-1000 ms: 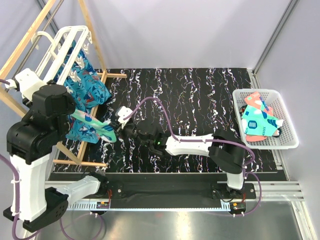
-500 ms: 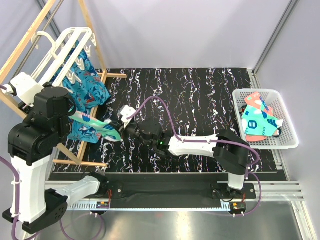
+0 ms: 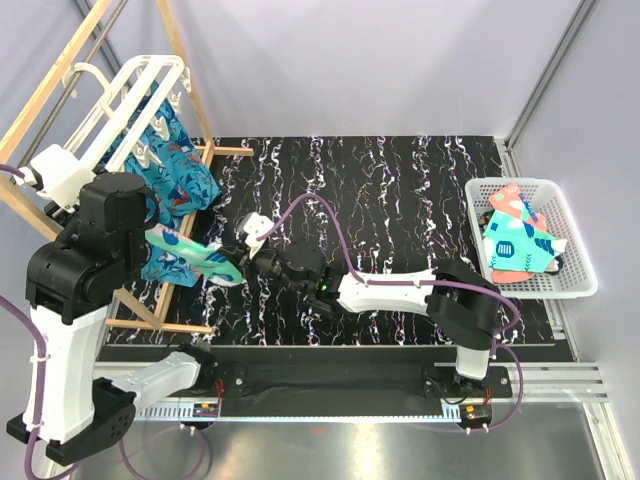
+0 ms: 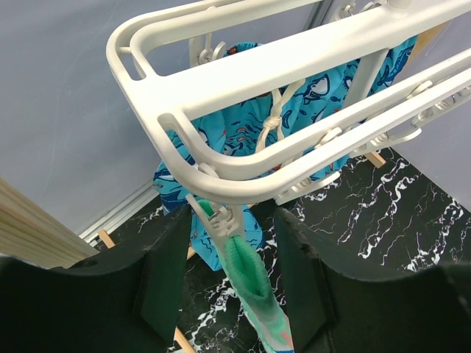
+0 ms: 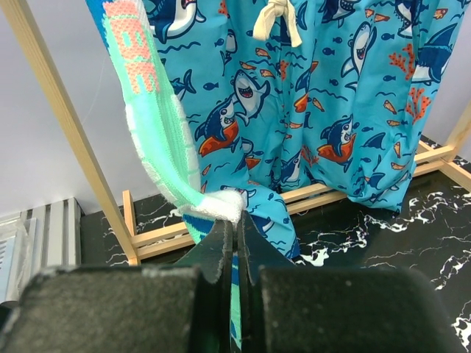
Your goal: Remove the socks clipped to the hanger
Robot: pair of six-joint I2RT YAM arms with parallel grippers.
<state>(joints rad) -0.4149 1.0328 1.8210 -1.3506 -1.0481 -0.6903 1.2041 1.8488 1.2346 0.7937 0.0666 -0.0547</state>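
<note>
The white hanger [image 4: 243, 73] hangs from the wooden frame at the far left [image 3: 120, 90]. One of its clips [image 4: 221, 218] holds a mint-green sock [image 4: 254, 294] by the cuff. My left gripper [image 4: 232, 246] is open, one finger on each side of that clip and apart from it. The sock [image 3: 190, 252] stretches down and to the right to my right gripper [image 3: 243, 262]. In the right wrist view that gripper [image 5: 237, 224] is shut on the sock's white toe end [image 5: 221, 206]. Blue shark-patterned cloth [image 5: 309, 95] hangs from other clips behind.
The wooden pole frame [image 3: 60, 70] stands around the hanger, with rails [image 5: 331, 195] low on the black marbled table [image 3: 400, 190]. A white mesh basket [image 3: 575, 285] at the right edge holds coral and teal socks [image 3: 515, 245].
My right gripper has shifted a little to the right, still holding the sock's end. The left wrist has moved slightly. The sock stays clipped.
</note>
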